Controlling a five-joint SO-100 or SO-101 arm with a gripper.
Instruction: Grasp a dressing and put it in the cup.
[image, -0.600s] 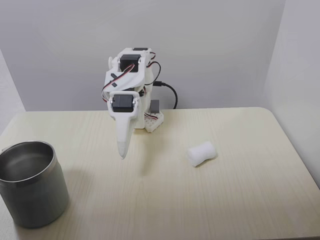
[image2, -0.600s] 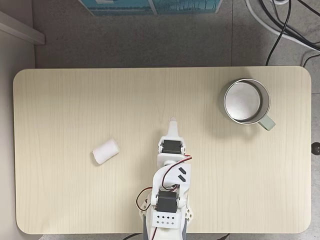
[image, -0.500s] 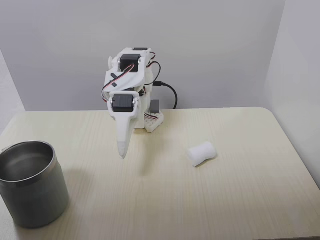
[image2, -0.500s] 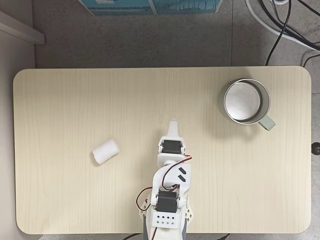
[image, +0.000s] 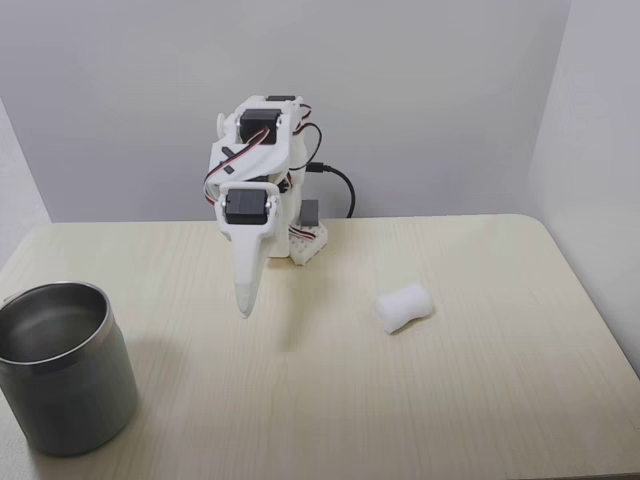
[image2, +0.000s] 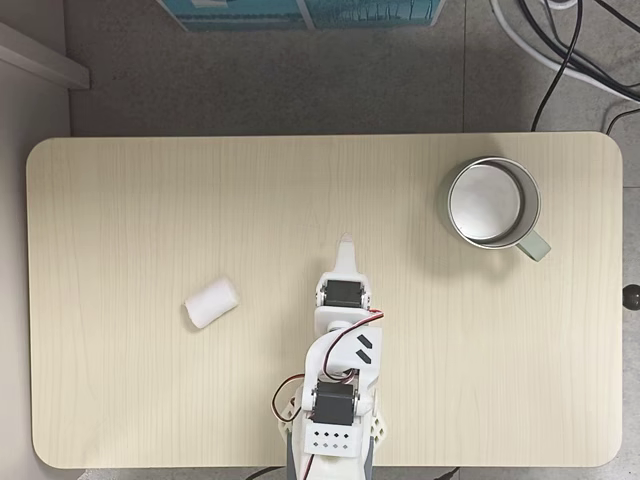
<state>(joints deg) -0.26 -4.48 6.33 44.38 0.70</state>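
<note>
In a fixed view, the cup (image: 64, 365) is seen at the table's (image: 480, 400) left edge, the gripper (image: 243, 305) hangs mid-table with its fingers pressed together, holding nothing, and the dressing (image: 404, 307) lies well right of it.

Nothing moves between the earlier pictures and now; no shift shows in either fixed view. No object changes place.
</note>
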